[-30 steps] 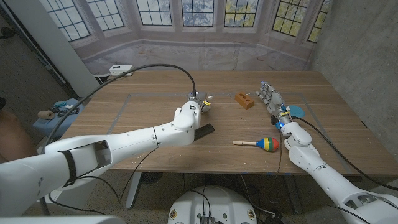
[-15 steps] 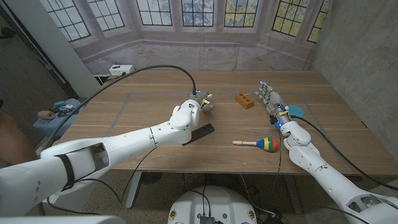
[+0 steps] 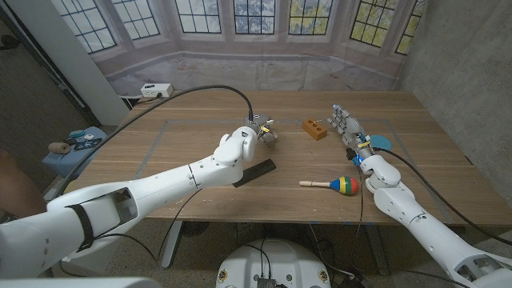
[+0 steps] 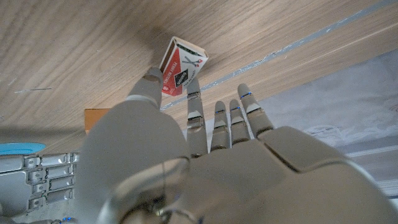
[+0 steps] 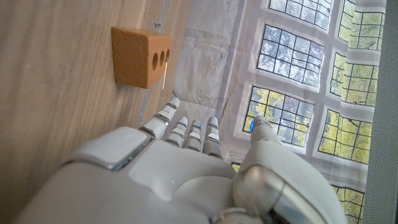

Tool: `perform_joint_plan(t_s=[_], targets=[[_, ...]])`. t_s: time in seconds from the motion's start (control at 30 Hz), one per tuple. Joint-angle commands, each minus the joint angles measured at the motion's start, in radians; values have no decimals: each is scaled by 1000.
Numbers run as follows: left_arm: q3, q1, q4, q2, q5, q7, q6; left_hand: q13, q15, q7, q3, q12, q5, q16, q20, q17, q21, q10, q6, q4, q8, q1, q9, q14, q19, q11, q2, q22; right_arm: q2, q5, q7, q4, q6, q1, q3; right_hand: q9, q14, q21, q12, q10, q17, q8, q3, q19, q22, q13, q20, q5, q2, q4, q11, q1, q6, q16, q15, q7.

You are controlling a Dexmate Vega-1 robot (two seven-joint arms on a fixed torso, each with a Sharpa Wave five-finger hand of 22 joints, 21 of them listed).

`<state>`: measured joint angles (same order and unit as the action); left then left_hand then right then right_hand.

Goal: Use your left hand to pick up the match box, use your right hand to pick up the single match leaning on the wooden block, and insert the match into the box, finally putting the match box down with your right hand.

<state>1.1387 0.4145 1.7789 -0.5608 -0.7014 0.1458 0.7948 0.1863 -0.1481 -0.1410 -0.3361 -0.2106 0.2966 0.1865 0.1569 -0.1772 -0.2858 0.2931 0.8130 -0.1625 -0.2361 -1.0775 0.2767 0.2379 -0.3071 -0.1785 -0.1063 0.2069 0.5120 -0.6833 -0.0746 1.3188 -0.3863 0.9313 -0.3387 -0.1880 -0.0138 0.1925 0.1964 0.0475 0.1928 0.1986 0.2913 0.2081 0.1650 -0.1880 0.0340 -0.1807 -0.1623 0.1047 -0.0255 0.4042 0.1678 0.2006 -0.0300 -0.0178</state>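
The surface was a wooden table (image 3: 200, 192) with plank grain and thin pale tape lines; behind it stood a backdrop of leaded windows (image 3: 256, 16), with a grey concrete wall to the right.

Nearest the robot lay one maraca (image 3: 330, 185) with a multicoloured head, and one flat black object (image 3: 253, 172) beside the left forearm. A blue disc (image 3: 381, 142) showed partly behind the right wrist.

Left hand (image 3: 258, 133) was near table centre. In the left wrist view the left hand (image 4: 205, 134) had the match box (image 4: 181, 65) between thumb and a finger — the other fingers were extended and apart. The box was one in number: red and white printed face, brown striking side, tilted with a corner toward the table. Whether it touched the wood I could not tell.

Right hand (image 3: 346, 124) was beside the wooden block (image 3: 315, 129), holding nothing, with fingers extended and slightly apart.

One block, orange-brown — three round holes in one face (image 5: 142, 57). One match (image 5: 163, 76), thin and pale, stuck out of one of those holes.
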Motion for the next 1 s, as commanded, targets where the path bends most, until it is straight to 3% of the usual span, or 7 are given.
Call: perform_joint_plan(t_s=[0.03,0.57,1.0], targets=[[-57,28,12,5,-15,32,-60,3,5,4,6,-1,9,2,-3,-1,-6,7,8,3,-8,-11,5,0,-1,6,2,2,63,35,53,103,87,20,-8,-6,6,-1,0,3,5,0,6,7,5,-5,24,1,0,0,2,-12,9,7,-15,-1],[-102,41,-15,23,6,43,-125,3,11,9,8,0,9,2,-8,-1,-6,9,14,4,-9,-9,9,2,0,12,2,2,128,73,79,165,181,3,-18,-5,5,0,1,6,5,0,7,8,5,-5,25,1,-1,1,4,-12,12,7,-13,0],[-148,82,2,3,58,21,-210,3,18,13,8,0,10,2,-13,-1,-7,13,19,4,-9,-8,13,4,1,19,2,2,192,148,109,231,276,-12,-47,-5,7,0,0,6,4,0,9,8,5,-5,26,1,-1,2,4,-11,13,7,-15,0]])
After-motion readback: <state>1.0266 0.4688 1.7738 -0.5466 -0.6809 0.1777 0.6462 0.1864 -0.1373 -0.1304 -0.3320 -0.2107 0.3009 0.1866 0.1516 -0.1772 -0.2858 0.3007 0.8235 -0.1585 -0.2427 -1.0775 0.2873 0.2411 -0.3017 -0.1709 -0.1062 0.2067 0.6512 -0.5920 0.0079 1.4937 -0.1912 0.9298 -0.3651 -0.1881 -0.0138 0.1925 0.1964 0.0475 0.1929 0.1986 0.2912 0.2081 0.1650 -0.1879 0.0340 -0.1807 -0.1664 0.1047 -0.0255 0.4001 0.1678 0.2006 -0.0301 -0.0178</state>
